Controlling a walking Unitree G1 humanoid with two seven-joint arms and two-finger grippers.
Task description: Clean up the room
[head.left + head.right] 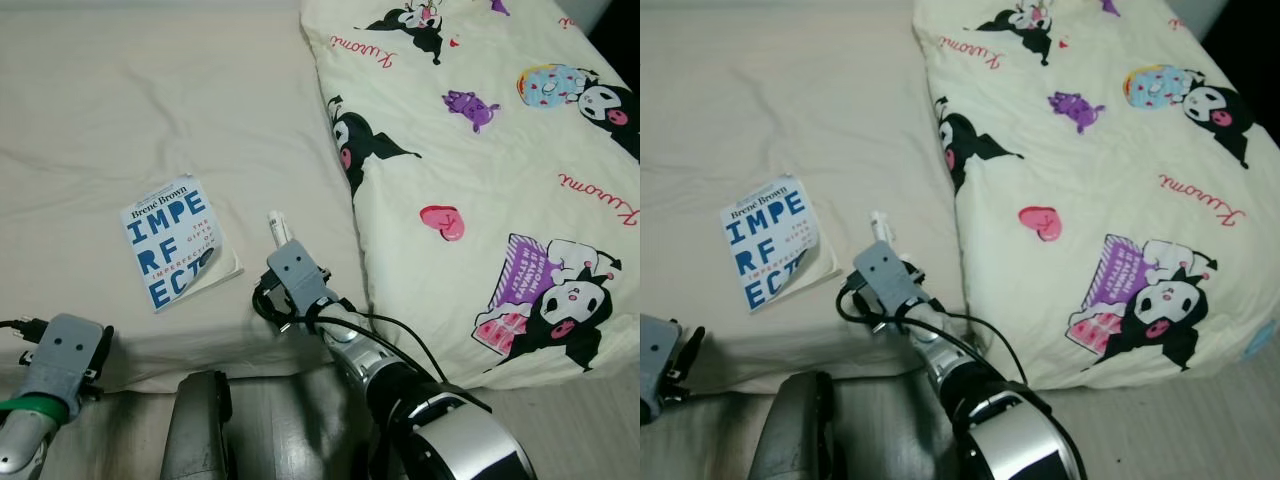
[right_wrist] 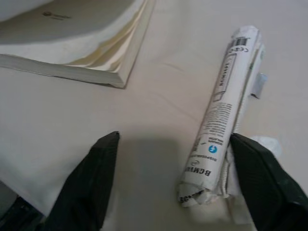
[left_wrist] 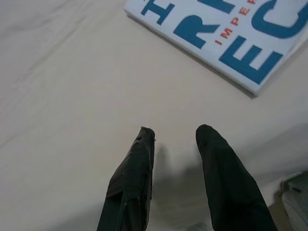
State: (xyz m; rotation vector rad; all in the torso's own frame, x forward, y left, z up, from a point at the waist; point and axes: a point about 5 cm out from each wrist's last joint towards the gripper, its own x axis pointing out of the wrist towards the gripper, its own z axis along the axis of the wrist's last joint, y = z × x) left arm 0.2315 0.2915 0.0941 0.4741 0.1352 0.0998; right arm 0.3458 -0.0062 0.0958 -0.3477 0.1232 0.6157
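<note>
Rolled paper packet (image 2: 219, 115) on bed sheet (image 1: 150, 110) betw spread right fingers (image 2: 86, 183), beside book (image 1: 175, 240); left fingers (image 3: 132, 178) apart

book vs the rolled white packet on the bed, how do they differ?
The book is flat and rectangular with big blue cover lettering; the rolled packet is a narrow white tube with small print and a barcode. The book lies apart from both end effectors; the packet sits between the open fingers of the right end effector, against one finger. Both rest on the beige sheet.
</note>
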